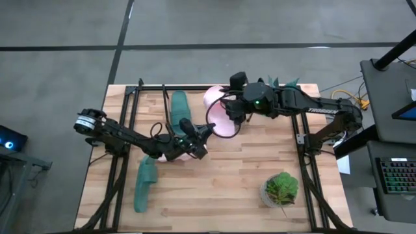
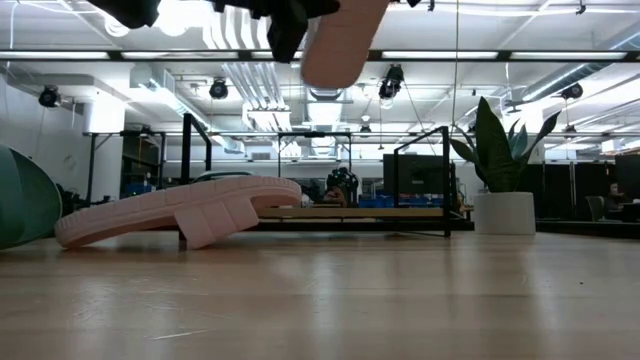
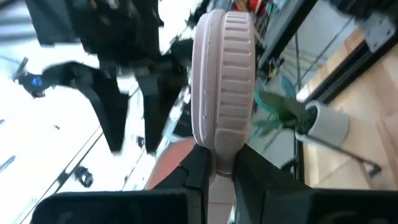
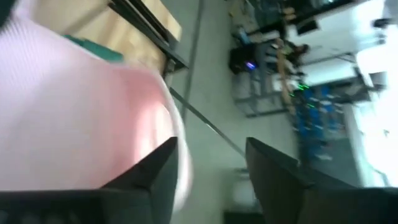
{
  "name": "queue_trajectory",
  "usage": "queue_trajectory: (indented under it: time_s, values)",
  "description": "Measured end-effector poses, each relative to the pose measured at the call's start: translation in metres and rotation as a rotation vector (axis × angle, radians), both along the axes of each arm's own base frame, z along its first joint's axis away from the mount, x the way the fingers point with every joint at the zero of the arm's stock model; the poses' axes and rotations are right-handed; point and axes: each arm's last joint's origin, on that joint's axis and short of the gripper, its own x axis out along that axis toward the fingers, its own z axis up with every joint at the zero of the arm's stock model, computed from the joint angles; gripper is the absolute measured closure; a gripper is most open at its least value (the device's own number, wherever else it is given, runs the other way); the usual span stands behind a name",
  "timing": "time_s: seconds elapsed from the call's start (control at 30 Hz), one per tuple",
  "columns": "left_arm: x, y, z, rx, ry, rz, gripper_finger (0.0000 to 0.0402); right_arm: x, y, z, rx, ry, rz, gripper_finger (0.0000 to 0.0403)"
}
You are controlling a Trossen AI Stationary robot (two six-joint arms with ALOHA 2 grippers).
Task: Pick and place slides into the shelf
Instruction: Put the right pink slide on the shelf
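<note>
Nearest the front edge of the tabletop (image 1: 214, 195) stands a white pot with a green plant (image 1: 281, 189), and off to the left lies 1 teal slide (image 1: 145, 184), flat and alone. Mid-table, the left pincer (image 3: 216, 163) is clamped on the heel edge of a pale pink slide (image 3: 222, 81), ribbed sole showing, lifted clear of the wood. Just beyond, the right pincer (image 1: 233, 114) hangs with its fingers parted beside the same pink slide. Farthest back, the shelf (image 1: 162, 97) holds a second teal slide (image 1: 179, 109) on its slanted board.
</note>
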Motion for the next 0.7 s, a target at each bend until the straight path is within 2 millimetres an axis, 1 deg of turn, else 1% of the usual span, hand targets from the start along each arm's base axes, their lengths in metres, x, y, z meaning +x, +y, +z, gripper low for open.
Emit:
queue_trajectory:
  time_s: [0.07, 0.17, 0.27, 0.37, 0.53, 0.6, 0.7]
  values:
    - [0.0, 0.001, -0.001, -0.007, 0.008, 0.031, 0.0376, -0.005, 0.004, 0.006, -0.047, -0.018, -0.03, 0.02]
    - [0.0, 0.004, -0.002, -0.006, 0.02, 0.063, 0.0376, -0.011, 0.017, 0.016, -0.084, -0.069, -0.058, 0.0186]
    - [-0.001, 0.008, -0.003, 0.002, 0.037, 0.117, 0.0376, -0.02, 0.037, 0.022, -0.084, -0.082, -0.016, 0.0182]
    - [0.0, 0.014, -0.003, -0.006, 0.04, 0.16, 0.0377, -0.033, 0.059, 0.026, -0.051, -0.078, 0.052, 0.0183]
    - [0.0, 0.019, -0.003, -0.008, 0.039, 0.181, 0.0377, -0.049, 0.092, 0.017, 0.025, -0.013, 0.125, 0.0184]
    - [0.0, 0.021, -0.003, -0.01, 0.037, 0.186, 0.0378, -0.049, 0.101, 0.012, 0.036, 0.005, 0.112, 0.0184]
    - [0.001, 0.021, -0.001, -0.013, 0.031, 0.188, 0.0378, -0.046, 0.109, 0.002, -0.031, 0.045, 0.042, 0.0184]
